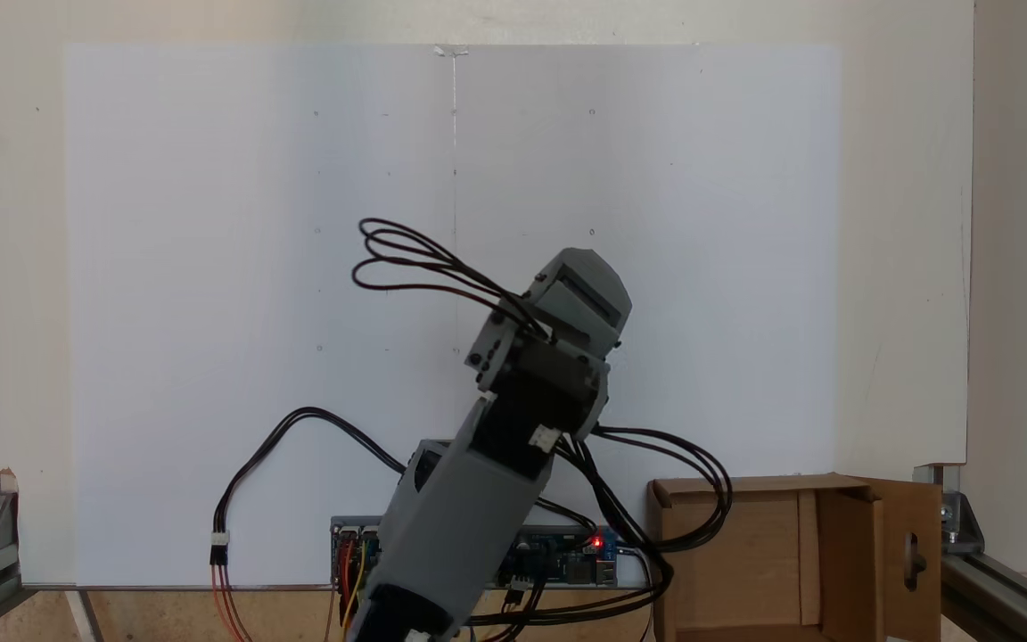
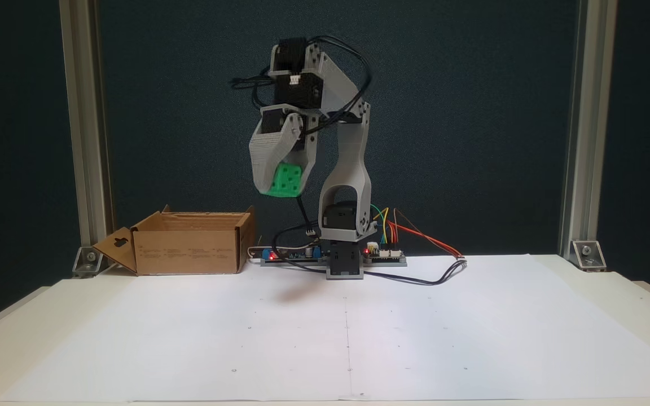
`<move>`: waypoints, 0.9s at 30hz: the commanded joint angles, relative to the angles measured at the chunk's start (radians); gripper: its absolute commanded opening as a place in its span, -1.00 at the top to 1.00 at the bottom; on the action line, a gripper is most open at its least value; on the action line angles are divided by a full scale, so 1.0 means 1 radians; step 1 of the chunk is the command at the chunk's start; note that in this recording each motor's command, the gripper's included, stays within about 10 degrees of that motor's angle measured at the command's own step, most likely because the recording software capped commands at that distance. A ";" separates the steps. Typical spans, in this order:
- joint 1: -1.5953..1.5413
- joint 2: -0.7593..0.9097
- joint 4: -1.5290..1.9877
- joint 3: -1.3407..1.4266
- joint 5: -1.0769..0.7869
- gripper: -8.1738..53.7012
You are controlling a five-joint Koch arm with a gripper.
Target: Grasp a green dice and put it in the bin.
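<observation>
Clearly, our main risk is dropping short: the green dice (image 2: 284,180) hangs high above the white sheet (image 2: 325,332), to the right of the bin (image 2: 189,248) in this fixed view, not over its opening. We judge that opening the jaws now would bounce it onto the table. Our gripper (image 2: 280,183) is clamped on the dice between 2 grey jaws, pointing downward. Our arm is folded, upper link upright, forearm reaching forward over the sheet. Its cables (image 1: 656,481) loop out near the wrist and could snag.
</observation>
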 commanded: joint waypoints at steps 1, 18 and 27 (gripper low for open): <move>0.143 0.029 0.012 -0.078 -0.156 0.35; 1.006 -0.121 -0.199 -0.078 -0.653 0.35; 1.267 -0.377 -0.416 -0.153 -0.710 0.35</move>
